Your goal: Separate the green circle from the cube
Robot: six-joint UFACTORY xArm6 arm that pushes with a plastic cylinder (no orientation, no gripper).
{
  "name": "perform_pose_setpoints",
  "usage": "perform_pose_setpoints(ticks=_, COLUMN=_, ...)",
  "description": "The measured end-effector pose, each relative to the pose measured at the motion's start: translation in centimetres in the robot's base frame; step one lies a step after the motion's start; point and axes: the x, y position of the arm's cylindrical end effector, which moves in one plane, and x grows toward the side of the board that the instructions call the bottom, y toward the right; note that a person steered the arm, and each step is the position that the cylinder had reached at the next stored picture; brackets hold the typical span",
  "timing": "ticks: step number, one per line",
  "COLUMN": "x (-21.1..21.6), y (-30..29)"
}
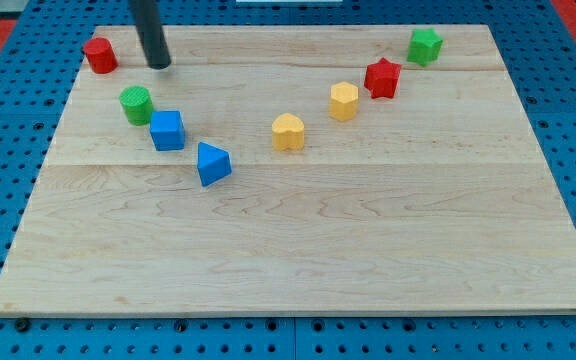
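Your tip (159, 66) stood on the board near the view's top left, touching no block; the arm ended in a plain dark rod with no claw, so there was nothing to report as released or clenched. The green circle (136, 103) lay just below the tip and slightly to the view's left; the blue cube (167, 130) sat hard against it on its lower right, touching or nearly so, which I could not settle. You would, in my judgement, have needed to enter from the cube's side of that pair and push the circle toward the view's left. The red cylinder (99, 54) stood to the tip's left, near that corner. The blocks looked smooth and matte, likely moulded plastic; the wooden board (318, 260) showed pale grain in joined planks; a blue wedge-like block (212, 163) lay below the cube.
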Motion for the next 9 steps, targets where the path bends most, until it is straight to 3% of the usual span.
perform_pose_setpoints(ticks=1, x=-0.3, y=3.2)
perform_pose_setpoints(ticks=3, x=9.4, y=1.5)
perform_pose_setpoints(ticks=4, x=10.3, y=1.5)
perform_pose_setpoints(ticks=6, x=8.1, y=-3.2)
perform_pose_setpoints(ticks=7, x=8.1, y=0.7)
perform_pose_setpoints(ticks=8, x=5.5, y=3.2)
perform_pose_setpoints(ticks=9, x=-0.8, y=3.7)
